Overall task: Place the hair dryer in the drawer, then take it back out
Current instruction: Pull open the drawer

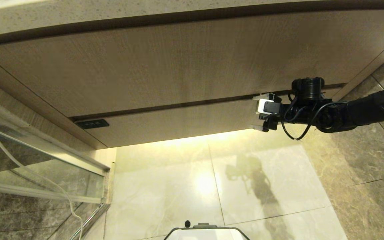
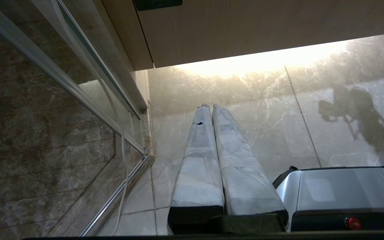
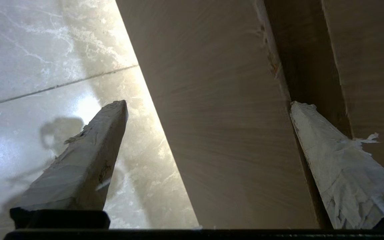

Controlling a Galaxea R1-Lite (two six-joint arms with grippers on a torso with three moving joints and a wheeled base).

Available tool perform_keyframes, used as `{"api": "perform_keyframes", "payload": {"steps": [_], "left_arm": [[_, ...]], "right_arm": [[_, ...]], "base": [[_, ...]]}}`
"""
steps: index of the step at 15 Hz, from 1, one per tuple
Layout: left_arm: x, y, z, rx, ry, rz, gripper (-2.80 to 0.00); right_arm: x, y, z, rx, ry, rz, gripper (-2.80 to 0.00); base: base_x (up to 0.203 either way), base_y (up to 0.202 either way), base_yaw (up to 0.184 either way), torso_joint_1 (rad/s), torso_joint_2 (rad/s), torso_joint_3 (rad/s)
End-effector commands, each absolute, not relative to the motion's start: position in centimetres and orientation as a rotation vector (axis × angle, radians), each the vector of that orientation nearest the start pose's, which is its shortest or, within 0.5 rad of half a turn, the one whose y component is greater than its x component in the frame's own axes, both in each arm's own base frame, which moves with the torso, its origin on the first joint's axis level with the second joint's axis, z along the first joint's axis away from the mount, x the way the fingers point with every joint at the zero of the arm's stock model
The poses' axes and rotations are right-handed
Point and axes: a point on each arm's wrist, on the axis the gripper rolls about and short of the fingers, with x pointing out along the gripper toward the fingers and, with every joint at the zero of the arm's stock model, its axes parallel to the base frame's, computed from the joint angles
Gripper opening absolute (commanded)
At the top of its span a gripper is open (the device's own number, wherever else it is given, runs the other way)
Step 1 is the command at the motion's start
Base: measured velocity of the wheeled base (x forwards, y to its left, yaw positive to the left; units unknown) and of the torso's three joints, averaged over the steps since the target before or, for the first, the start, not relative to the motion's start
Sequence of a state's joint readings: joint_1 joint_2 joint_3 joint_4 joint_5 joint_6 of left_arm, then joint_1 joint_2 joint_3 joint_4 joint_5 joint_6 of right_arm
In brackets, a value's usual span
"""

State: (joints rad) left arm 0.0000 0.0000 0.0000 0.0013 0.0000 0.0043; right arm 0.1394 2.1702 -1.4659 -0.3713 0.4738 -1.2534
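The drawer (image 1: 178, 120) is the low wood-grain front with a small black label (image 1: 92, 124) at its left corner, and it stands closed under a taller panel. My right gripper (image 1: 258, 112) is open at the drawer's right end. One fingertip sits at the dark gap above the front, the other below its bottom edge. In the right wrist view the drawer front (image 3: 218, 133) fills the space inside the right gripper (image 3: 208, 104), with nothing held. The left gripper (image 2: 211, 107) is shut and empty, hanging over the floor. The hair dryer is out of view.
A taller wood-grain panel (image 1: 165, 63) and a stone countertop (image 1: 78, 16) lie above the drawer. A glass partition with a metal rail (image 1: 45, 166) and a white cord (image 1: 28, 166) stand at the left. Glossy marble floor (image 1: 212, 186) spreads below, and my base (image 2: 342, 196) is near.
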Motion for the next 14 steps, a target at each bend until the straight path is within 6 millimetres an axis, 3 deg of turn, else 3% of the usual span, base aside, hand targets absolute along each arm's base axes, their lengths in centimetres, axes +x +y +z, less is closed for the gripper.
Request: {"api": "perform_keyframes", "payload": {"steps": [1,10,14], "left_arm": [[-2.3,0.0,7.5,0.005,0.003,0.000,-2.80],[-2.3,0.0,7.5,0.005,0.002,0.000,-2.80],[-2.3,0.0,7.5,0.005,0.003,0.000,-2.80]], "right_arm": [[44.4,7.3,15.6,-1.151,-0.101,0.730,0.00],[45.3,7.3,14.8,-1.155,-0.123,0.722,0.00],[46.0,6.9,13.4,-1.161,-0.100,0.729,0.00]], "base": [[0.000,0.000,0.000,0.000,0.00,0.000],[0.000,0.000,0.000,0.000,0.00,0.000],[0.000,0.000,0.000,0.000,0.00,0.000]]}}
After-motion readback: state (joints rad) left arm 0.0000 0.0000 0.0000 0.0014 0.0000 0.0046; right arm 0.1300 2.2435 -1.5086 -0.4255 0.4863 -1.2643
